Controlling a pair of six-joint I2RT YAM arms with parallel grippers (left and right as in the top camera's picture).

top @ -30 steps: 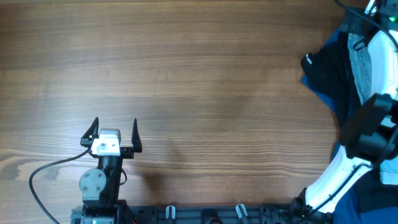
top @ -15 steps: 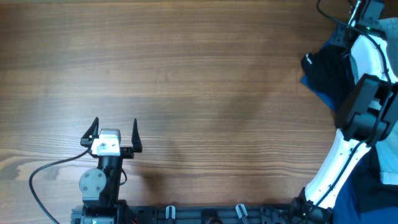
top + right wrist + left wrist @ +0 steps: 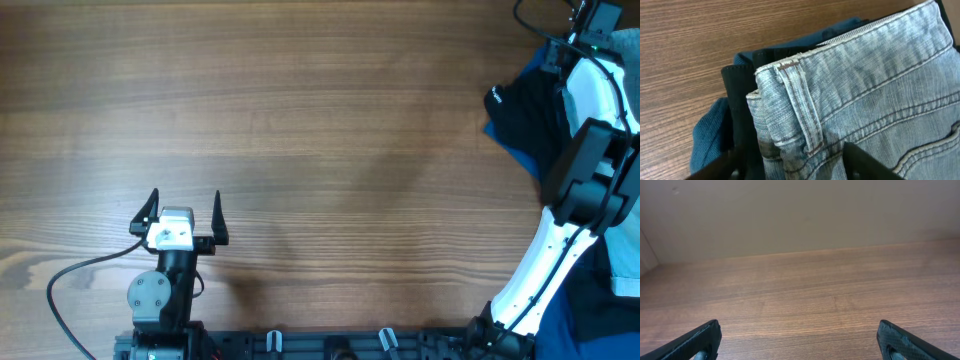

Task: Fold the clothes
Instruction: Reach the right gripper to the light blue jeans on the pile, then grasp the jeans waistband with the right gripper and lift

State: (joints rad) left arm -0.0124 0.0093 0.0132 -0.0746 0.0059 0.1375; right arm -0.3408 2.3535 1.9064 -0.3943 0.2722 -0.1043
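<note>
Where the right gripper reaches down, its two dark fingers stand apart on either side of a folded edge of the denim shorts. They are blurred at the bottom of the right wrist view, so I cannot tell whether they press the cloth or only straddle it. Between them lie the corner of the waistband and a belt loop with brown stitching. The rest of the faded light-blue shorts spreads up and to the right of that corner, with seams running across it.

A black garment lies touching the shorts on their left side, partly under them. Its outer edge, seen from overhead, carries a small white mark. A dark-blue fabric pokes out from under the black garment, on the side away from the shorts. From overhead, the right arm's white links cross over this pile at the right end of the wooden table.

Well apart from the shorts, toward the opposite end of the table and near its front edge, sits the left gripper. Its jaws are spread wide and hold nothing. The left wrist view shows only bare wood between them. A black cable curves away from that arm's gripper, on the side away from the shorts.
</note>
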